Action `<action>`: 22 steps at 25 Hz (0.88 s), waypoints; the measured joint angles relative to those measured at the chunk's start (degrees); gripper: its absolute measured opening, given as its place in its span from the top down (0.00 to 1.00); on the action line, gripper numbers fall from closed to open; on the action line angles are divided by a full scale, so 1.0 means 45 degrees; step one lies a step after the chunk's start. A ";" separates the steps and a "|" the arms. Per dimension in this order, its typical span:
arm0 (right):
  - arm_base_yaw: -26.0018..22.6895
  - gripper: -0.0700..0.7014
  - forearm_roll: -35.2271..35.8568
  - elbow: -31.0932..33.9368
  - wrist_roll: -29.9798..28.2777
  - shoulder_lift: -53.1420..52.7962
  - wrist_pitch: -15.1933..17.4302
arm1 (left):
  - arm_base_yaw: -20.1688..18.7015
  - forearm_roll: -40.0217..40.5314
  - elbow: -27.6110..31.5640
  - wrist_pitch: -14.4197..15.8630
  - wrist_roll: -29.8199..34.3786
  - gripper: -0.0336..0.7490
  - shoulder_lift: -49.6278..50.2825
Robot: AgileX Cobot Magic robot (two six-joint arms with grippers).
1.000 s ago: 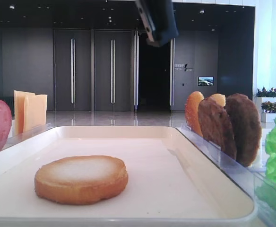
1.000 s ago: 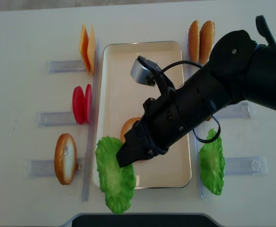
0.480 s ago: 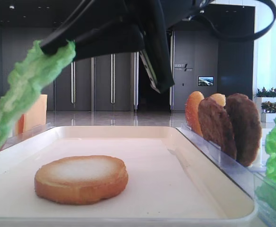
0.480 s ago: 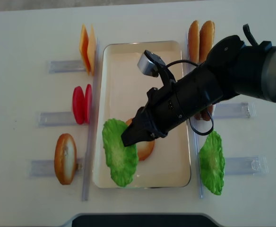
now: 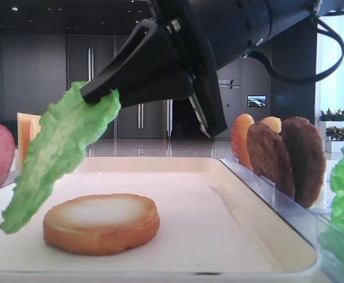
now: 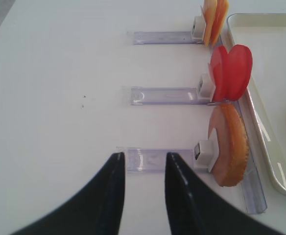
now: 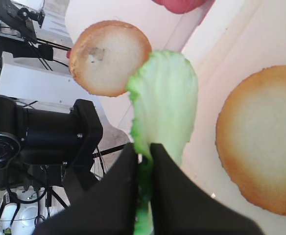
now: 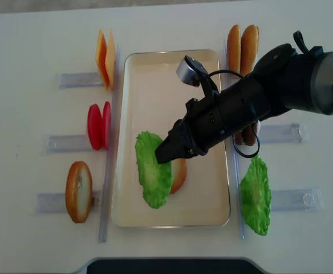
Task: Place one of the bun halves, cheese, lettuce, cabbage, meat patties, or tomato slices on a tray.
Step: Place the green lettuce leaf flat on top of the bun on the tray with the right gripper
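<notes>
My right gripper (image 8: 162, 155) is shut on the edge of a bright green ruffled lettuce leaf (image 8: 152, 171). The lettuce (image 5: 60, 153) hangs tilted from the black fingers above the left part of the cream-white tray (image 8: 155, 91). It partly covers a bun half (image 8: 179, 174) lying pale face up on the tray (image 5: 219, 206). In the right wrist view the lettuce (image 7: 165, 105) sits pinched between the right gripper's (image 7: 143, 149) jaws, beside the bun half (image 7: 265, 166). My left gripper (image 6: 143, 156) is open and holds nothing, over the white table by a clear rack (image 6: 153, 159).
Left of the tray stand cheese slices (image 8: 105, 57), tomato slices (image 8: 99, 125) and a bun half (image 8: 78, 191) in clear racks. On the right stand two bun halves (image 8: 242, 45), meat patties (image 5: 290, 156) and a second lettuce leaf (image 8: 255, 197).
My right gripper has carried the lettuce from the tray's front left corner toward its middle, over the bun half.
</notes>
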 joint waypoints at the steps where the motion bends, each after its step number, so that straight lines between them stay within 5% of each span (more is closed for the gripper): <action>1: -0.0028 0.83 0.0004 0.0000 -0.0113 0.0063 0.0000 | 0.0000 0.0000 0.0000 0.0000 0.0000 0.68 0.0000; 22: -0.0505 0.83 0.0082 -0.0007 -0.0959 0.0473 -0.0426 | 0.0000 0.0000 0.0000 0.0000 0.0000 0.68 0.0000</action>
